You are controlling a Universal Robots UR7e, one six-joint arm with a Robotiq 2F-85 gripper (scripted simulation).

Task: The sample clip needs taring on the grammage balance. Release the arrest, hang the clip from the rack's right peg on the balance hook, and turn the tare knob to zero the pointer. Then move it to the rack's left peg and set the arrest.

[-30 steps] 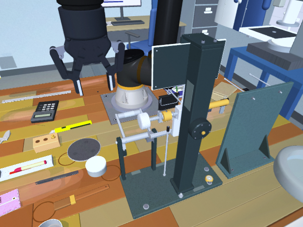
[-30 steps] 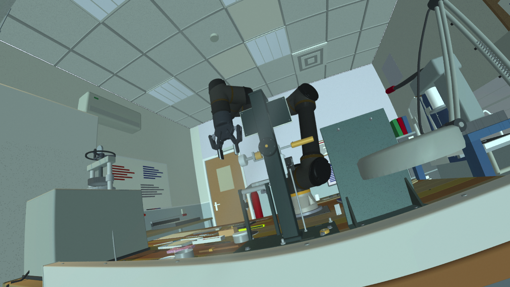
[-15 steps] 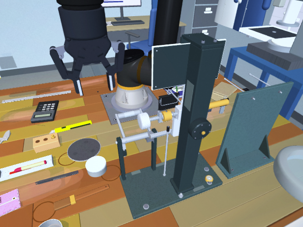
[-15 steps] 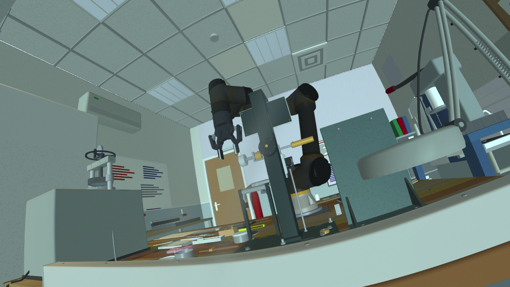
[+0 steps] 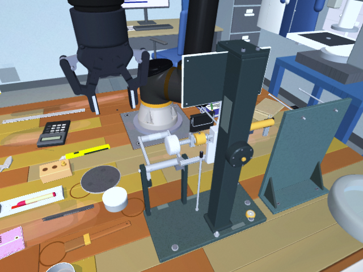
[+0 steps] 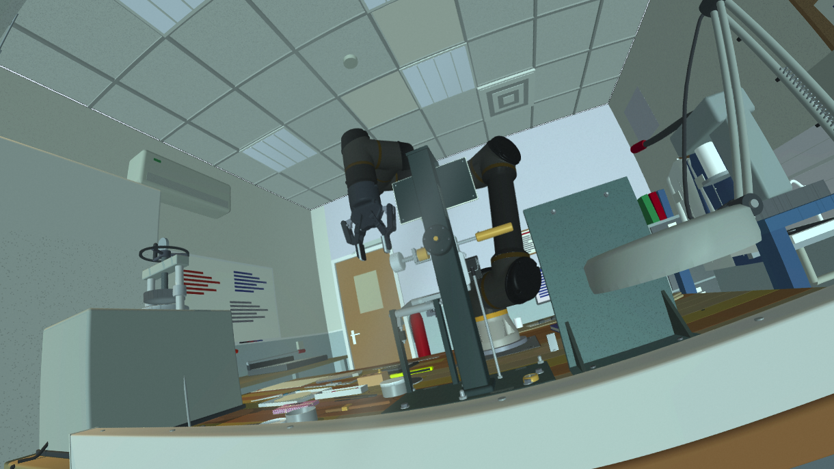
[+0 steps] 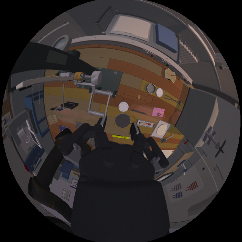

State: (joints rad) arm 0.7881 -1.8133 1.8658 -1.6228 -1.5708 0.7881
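Note:
The sample clip is not in sight; the grey rack panel (image 5: 299,152) stands right of the balance with its back toward the side camera, its pegs partly showing past its top and left edge. The grammage balance (image 5: 234,131) is a dark column on a speckled base, with a white ribbed tare knob (image 5: 173,145) on its beam, a yellow counterweight (image 5: 262,124), a thin hanging rod (image 5: 199,181) and a black round knob with a yellow dot (image 5: 241,153) on the column. My gripper (image 5: 113,105) hangs open and empty, high above the bench, left of and behind the tare knob.
Behind the work stands the arm's own base (image 5: 157,114) on a grey plate. Left of the balance lie a calculator (image 5: 54,133), a yellow level (image 5: 88,151), a wooden block (image 5: 55,170), a dark disc (image 5: 100,178), a white puck (image 5: 115,199) and a pen tray (image 5: 30,200).

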